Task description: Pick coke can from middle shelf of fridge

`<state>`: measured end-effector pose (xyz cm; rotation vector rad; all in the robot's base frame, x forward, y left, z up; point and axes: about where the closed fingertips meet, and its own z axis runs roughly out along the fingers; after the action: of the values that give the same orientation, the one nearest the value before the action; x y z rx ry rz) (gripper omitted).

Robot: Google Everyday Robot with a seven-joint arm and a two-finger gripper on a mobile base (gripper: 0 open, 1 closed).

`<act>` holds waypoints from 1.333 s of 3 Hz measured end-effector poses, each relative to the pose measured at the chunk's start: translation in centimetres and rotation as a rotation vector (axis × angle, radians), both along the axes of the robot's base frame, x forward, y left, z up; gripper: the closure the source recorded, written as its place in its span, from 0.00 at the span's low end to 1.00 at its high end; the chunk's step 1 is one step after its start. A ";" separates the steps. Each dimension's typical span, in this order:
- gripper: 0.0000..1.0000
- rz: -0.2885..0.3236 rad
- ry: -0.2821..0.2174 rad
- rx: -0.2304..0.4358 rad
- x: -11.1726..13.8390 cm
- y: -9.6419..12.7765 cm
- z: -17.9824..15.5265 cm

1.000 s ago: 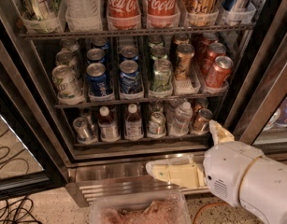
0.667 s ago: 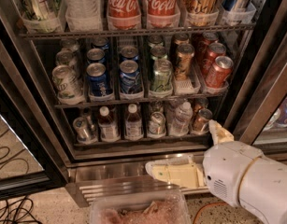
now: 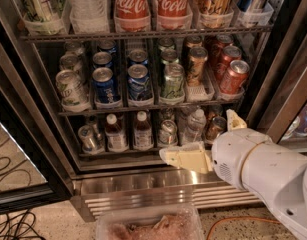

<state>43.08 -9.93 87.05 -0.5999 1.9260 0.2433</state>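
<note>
The hand is hanging spread and empty below the middle shelf of the fridge, where the coke can is standing front right, so a careless rise is risking clipping the rack or toppling the bronze can beside it.

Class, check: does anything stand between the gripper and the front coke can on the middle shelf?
The middle shelf's front edge does. The coke can stands at the front of its row on the middle shelf. The gripper hangs open lower down, in front of the bottom shelf.
</note>
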 end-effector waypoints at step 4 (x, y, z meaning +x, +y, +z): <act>0.00 -0.449 0.095 -0.011 -2.2 -6.4 -7.9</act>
<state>40.90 -16.37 79.16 -0.1532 2.0969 -0.0258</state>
